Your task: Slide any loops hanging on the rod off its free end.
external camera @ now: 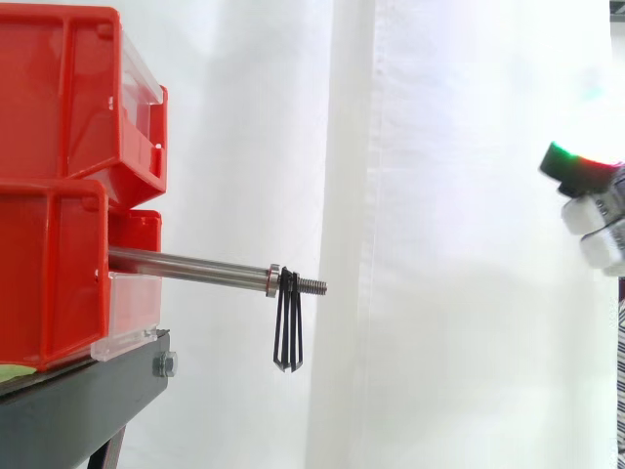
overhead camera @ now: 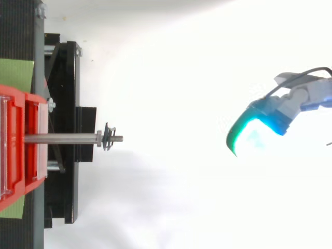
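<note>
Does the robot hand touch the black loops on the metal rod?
Apart. The side view shows a wide gap between the hand and the thin black loops.

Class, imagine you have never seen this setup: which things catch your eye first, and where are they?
The stacked red bins stand at the left, with a metal rod jutting rightward from them. Black loops hang by its threaded free end. Far right, apart from the rod, the hand glows cyan-green.
</note>
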Controlling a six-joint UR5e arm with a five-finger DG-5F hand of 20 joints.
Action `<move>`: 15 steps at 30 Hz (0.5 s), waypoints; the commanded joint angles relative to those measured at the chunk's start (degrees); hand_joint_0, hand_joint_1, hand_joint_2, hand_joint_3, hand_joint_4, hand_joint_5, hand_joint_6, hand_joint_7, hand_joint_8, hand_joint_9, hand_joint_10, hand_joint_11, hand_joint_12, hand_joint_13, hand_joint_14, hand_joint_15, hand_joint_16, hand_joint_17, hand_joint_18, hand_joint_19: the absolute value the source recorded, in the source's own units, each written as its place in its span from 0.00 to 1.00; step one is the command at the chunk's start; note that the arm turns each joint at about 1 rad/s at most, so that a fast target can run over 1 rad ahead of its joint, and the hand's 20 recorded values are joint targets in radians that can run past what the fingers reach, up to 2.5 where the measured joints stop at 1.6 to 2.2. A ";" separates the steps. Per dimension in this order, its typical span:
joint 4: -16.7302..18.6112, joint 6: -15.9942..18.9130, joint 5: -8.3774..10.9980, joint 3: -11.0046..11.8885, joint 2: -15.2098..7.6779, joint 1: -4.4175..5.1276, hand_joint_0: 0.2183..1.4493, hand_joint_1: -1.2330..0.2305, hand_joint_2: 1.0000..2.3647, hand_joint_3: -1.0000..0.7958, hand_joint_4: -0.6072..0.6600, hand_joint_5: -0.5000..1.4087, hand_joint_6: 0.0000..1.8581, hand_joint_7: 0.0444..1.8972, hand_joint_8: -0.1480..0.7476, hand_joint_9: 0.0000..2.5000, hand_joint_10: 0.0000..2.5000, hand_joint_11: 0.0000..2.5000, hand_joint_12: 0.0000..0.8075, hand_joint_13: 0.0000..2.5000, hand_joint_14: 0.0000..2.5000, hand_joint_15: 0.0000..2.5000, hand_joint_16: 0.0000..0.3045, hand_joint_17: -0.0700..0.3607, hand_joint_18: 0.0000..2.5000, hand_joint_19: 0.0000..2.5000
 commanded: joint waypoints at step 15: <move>3.76 -0.88 2.00 -0.10 -8.94 -0.64 0.26 0.45 0.00 0.30 0.65 0.14 0.27 0.35 0.46 0.19 0.00 0.00 0.25 0.11 0.00 0.00 0.06 0.26 0.01 0.00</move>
